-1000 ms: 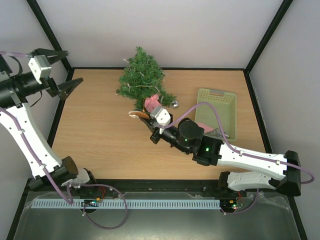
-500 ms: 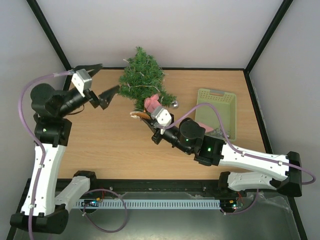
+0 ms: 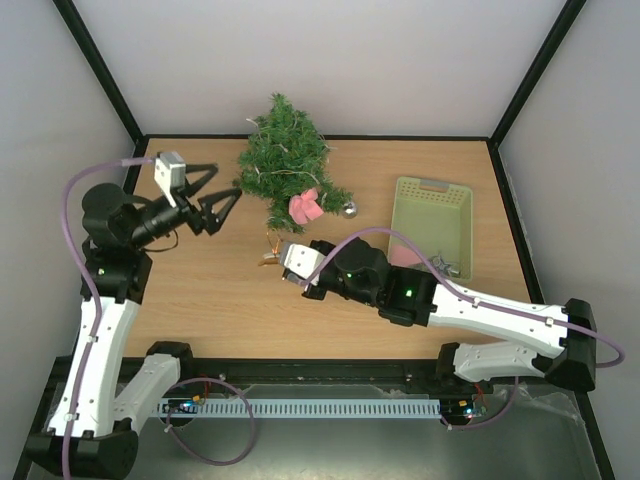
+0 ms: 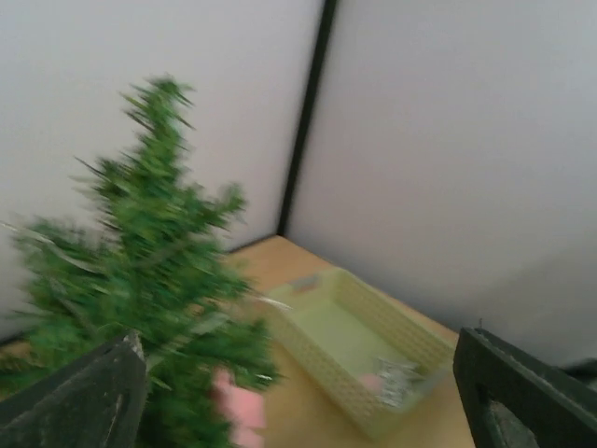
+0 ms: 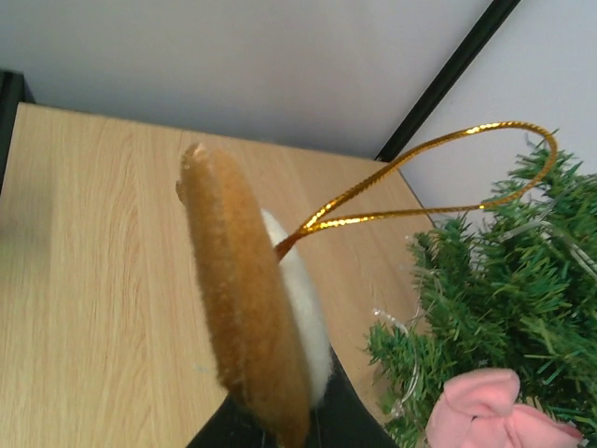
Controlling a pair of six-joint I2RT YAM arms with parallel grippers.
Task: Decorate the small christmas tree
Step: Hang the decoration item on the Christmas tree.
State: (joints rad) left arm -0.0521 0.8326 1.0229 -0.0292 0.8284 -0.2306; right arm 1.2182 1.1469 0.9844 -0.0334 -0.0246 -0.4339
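The small christmas tree (image 3: 283, 158) stands at the back of the table, with a pink ornament (image 3: 304, 207) and a silver ball (image 3: 349, 209) on its lower branches. My left gripper (image 3: 213, 196) is open and empty just left of the tree. Its wrist view shows the blurred tree (image 4: 149, 280) and the pink ornament (image 4: 238, 406) between wide-apart fingers (image 4: 79, 401). My right gripper (image 3: 277, 256) is shut on a flat brown-and-white felt ornament (image 5: 247, 308). The ornament's gold loop (image 5: 448, 177) reaches toward the tree (image 5: 508, 308), apart from the branches.
A pale green basket (image 3: 436, 200) sits right of the tree and holds a pink thing and some silver bits (image 3: 440, 263). The basket (image 4: 410, 341) also shows in the left wrist view. Black frame posts and white walls close in the table.
My left arm swung in from the far left wall to beside the tree. My right gripper drew back from the tree's lower branches, toward the near left, with the ornament.
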